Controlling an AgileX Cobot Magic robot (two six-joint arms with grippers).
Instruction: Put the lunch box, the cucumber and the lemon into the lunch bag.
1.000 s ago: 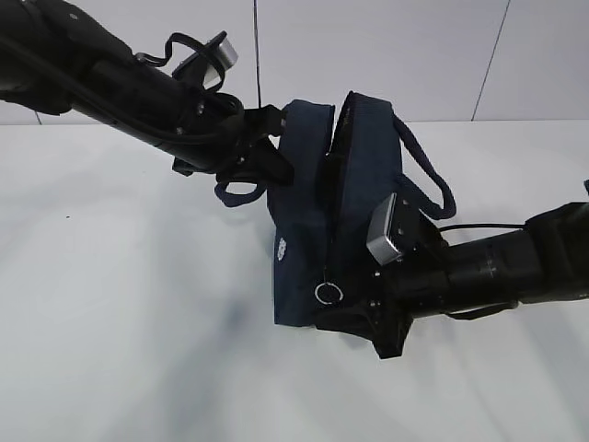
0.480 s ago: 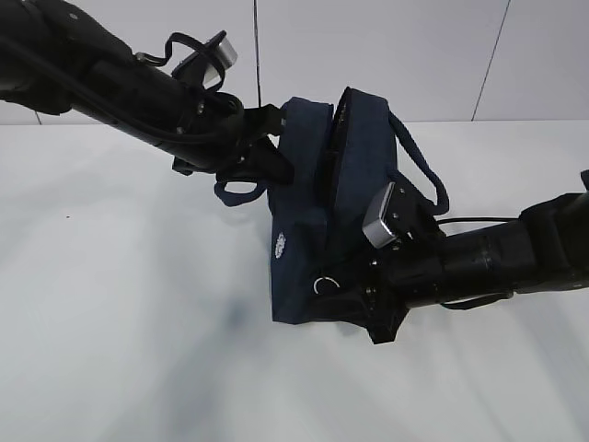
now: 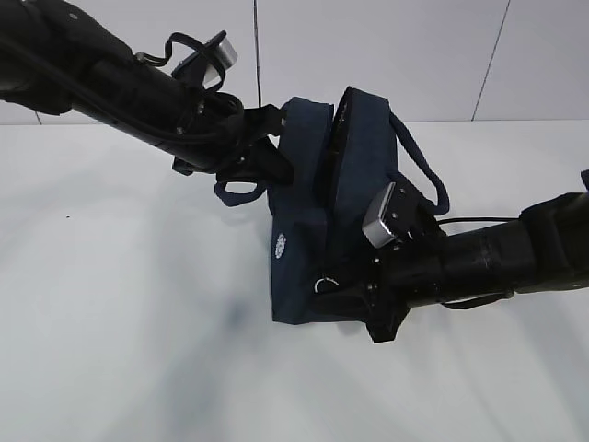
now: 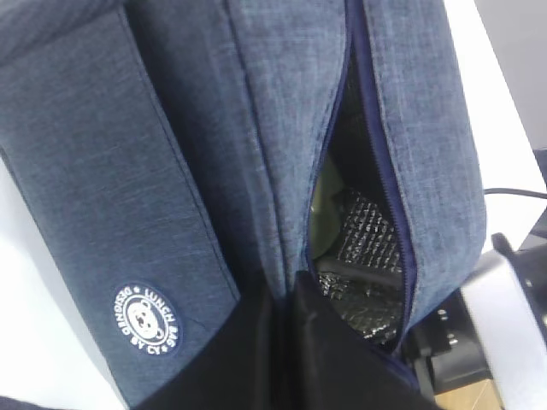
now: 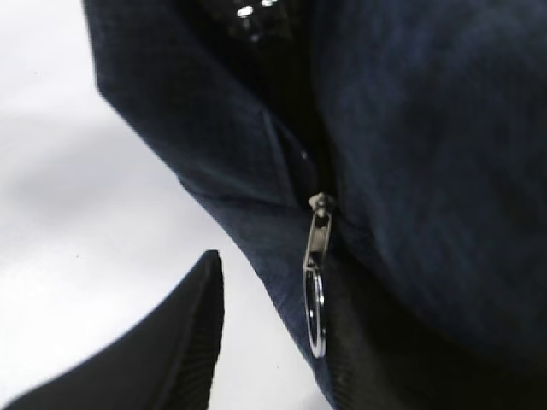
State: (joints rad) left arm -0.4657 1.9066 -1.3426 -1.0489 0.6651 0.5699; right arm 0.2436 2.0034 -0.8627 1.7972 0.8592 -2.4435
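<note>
On a white worktop [image 3: 110, 304] the navy lunch bag [image 3: 299, 239] stands, its top held by the left gripper [image 3: 267, 152], whose fingers are closed on the fabric. The right gripper [image 3: 354, 295] sits at the bag's lower front beside the zipper ring [image 5: 314, 312], fingers spread around it, not yet pinching. Packing looks done, something pale green showing in the gap; zipping seems the step in hand, so next pinch the ring.

The bag [image 3: 308, 221] is set on the table [image 3: 110, 322], near the middle, with the wall [image 3: 368, 55] behind it. The left gripper [image 3: 267, 147] is placed against the bag's upper left side, beside a handle [image 3: 237, 191] that hangs there. The right gripper [image 3: 354, 295] is placed at the bag's lower right corner, next to the ring pull [image 3: 322, 284]. A second handle [image 3: 425, 175] is draped over the bag's right side, above the right arm. Through the open zipper gap [image 4: 350, 213], lining [image 4: 363, 282] is seen inside the bag.
</note>
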